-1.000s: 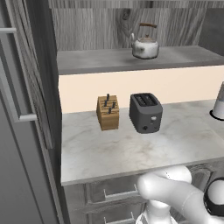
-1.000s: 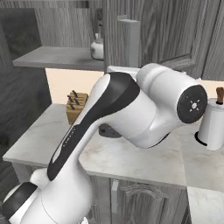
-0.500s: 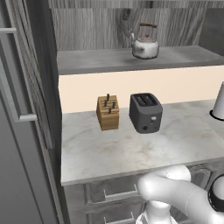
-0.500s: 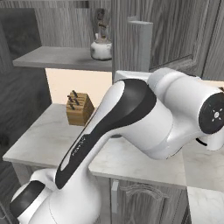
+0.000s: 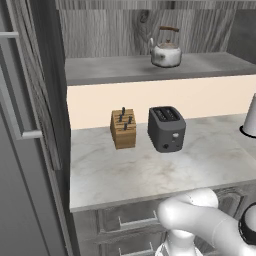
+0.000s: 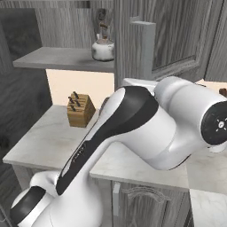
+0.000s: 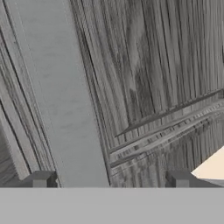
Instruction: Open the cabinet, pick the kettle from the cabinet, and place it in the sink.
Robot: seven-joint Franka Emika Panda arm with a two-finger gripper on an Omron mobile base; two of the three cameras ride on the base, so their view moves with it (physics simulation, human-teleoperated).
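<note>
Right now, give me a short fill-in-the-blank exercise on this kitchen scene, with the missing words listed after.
1. The kettle stands on the open cabinet's ____.
2. On the counter, the knife block stands beside the ____.
3. In the hand view, the gripper has its jaws ____ on either side of the cabinet handle.

Missing words: shelf; toaster; open

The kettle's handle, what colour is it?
Brown, arching over the silver-white kettle on the open cabinet shelf. The left base view shows it best.

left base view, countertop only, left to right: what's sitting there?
knife block → toaster → a white object cut off by the right edge
</note>
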